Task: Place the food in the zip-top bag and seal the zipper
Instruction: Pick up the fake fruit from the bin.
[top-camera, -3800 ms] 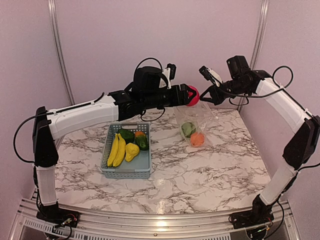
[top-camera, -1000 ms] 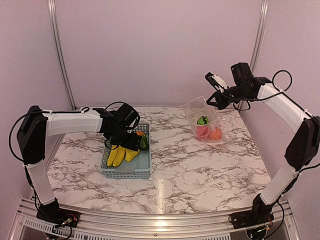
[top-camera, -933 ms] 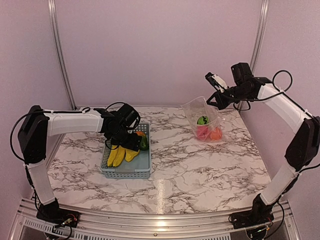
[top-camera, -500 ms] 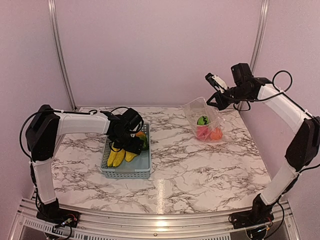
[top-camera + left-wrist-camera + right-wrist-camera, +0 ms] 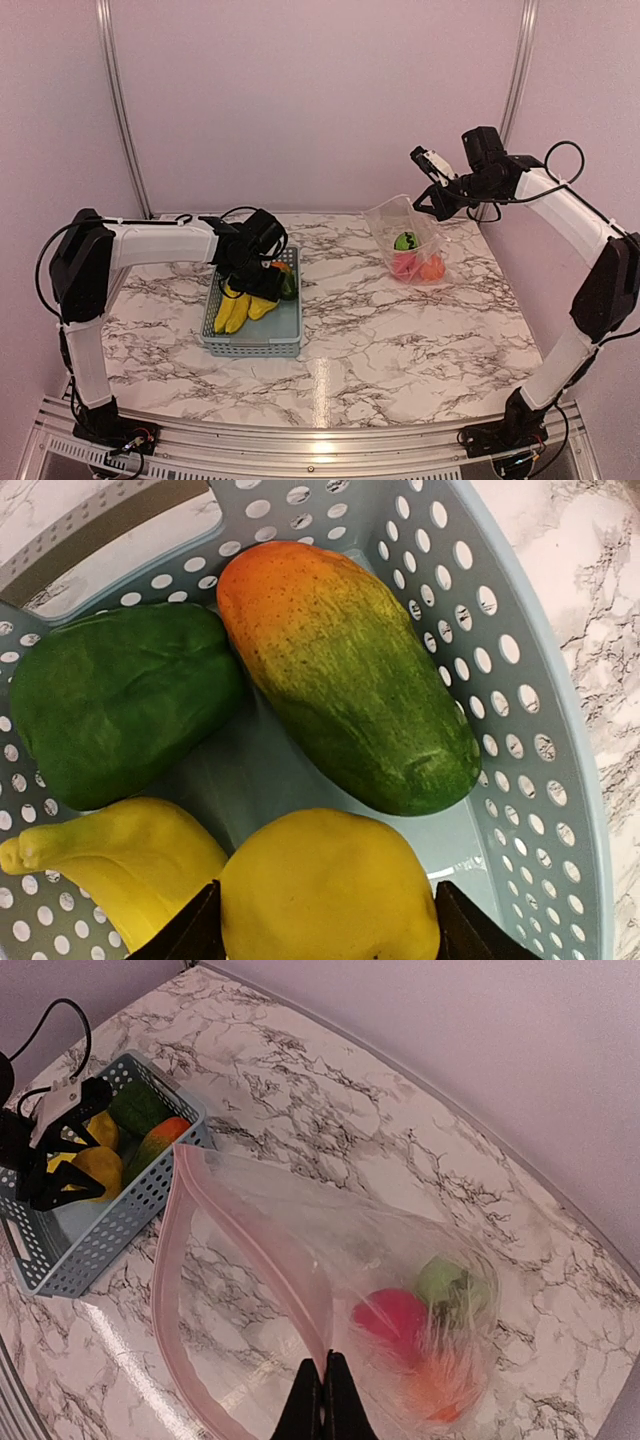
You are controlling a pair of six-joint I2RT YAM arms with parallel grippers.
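Yellow fruit (image 5: 330, 890) is my next pick. It lies in the basket (image 5: 520, 680) beside the bananas (image 5: 110, 870), the green pepper (image 5: 110, 720) and the green-and-orange mango (image 5: 350, 680).

A few seconds ago the left gripper (image 5: 325, 935) carried the red apple (image 5: 390, 1315) at the bag's mouth. That apple now lies inside the zip-top bag (image 5: 300, 1260) with the green melon (image 5: 450, 1285) and the orange (image 5: 440, 1385).

Over the last half second my left arm has risen slightly in the basket. Its jaws have drawn in to flank the yellow fruit closely. Whether they already pinch it I cannot tell.

The right gripper (image 5: 325, 1390) has not moved. It is clamped on the bag's rim and holds the mouth up and open above the table (image 5: 400, 340), well apart from the basket.

I judge three pieces bagged and four left. The zipper (image 5: 240, 1225) is still unsealed.
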